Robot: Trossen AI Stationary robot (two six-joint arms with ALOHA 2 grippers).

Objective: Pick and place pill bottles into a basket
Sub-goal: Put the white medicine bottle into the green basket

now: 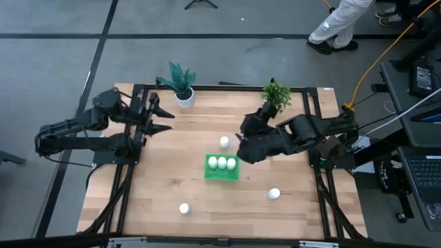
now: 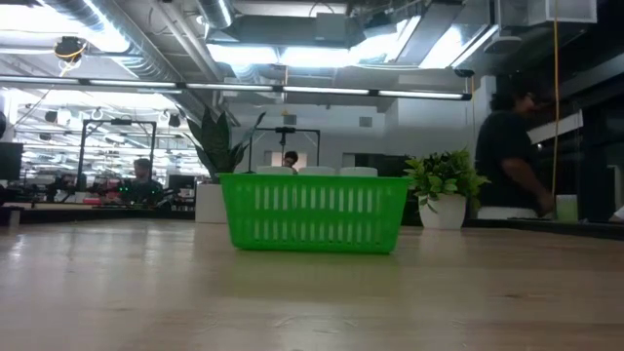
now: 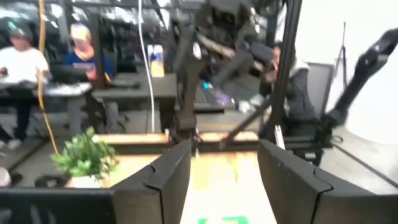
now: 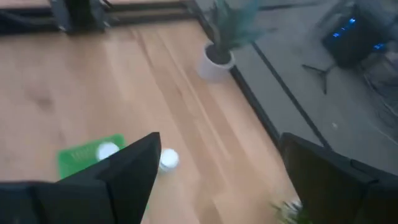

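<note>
The green basket (image 1: 222,167) stands on the table's middle and holds three white pill bottles (image 1: 222,162); it also shows in the low view (image 2: 312,213). One bottle (image 1: 224,142) stands just beyond the basket and shows in the right wrist view (image 4: 168,160). Another bottle (image 1: 274,193) is at the near right, and one more (image 1: 185,208) is at the near left. My right gripper (image 1: 240,147) is open and empty, just right of the basket's far end. My left gripper (image 1: 164,117) is open and empty at the far left.
A potted plant in a white pot (image 1: 182,88) stands at the far left. A second potted plant (image 1: 275,94) stands at the far right behind my right arm. People sit and stand in the room beyond the table.
</note>
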